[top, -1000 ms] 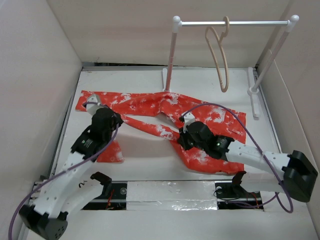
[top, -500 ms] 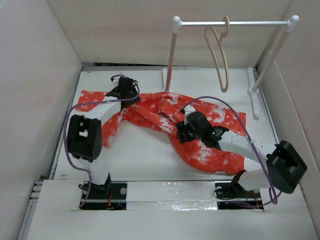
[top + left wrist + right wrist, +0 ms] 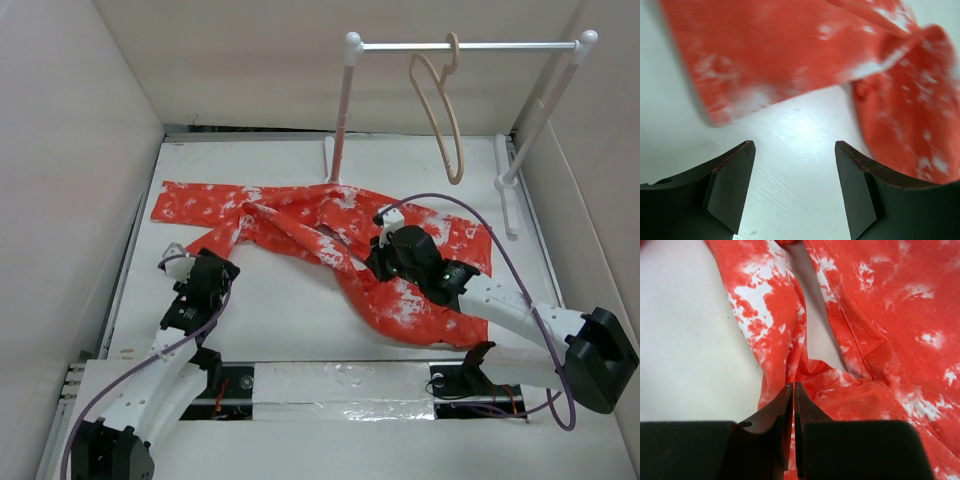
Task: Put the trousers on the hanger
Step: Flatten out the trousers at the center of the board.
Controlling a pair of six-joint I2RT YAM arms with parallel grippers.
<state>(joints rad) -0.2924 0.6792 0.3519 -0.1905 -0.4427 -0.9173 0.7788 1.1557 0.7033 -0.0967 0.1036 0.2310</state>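
Two spread fingers of the left gripper (image 3: 794, 149) hover over bare table (image 3: 800, 200), the trousers (image 3: 765, 60) just ahead of their tips. The right gripper (image 3: 794, 386) has its fingers pressed together, holding nothing, above the trousers. The hanger (image 3: 441, 110) hangs on the rail (image 3: 470, 45), far beyond both.

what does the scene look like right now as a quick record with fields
trousers: lying rumpled on the table
hanger: hooked on the rack rail, nothing on it
left gripper: fingers open over bare table, beside a trouser leg
right gripper: fingers shut, empty, over the trousers
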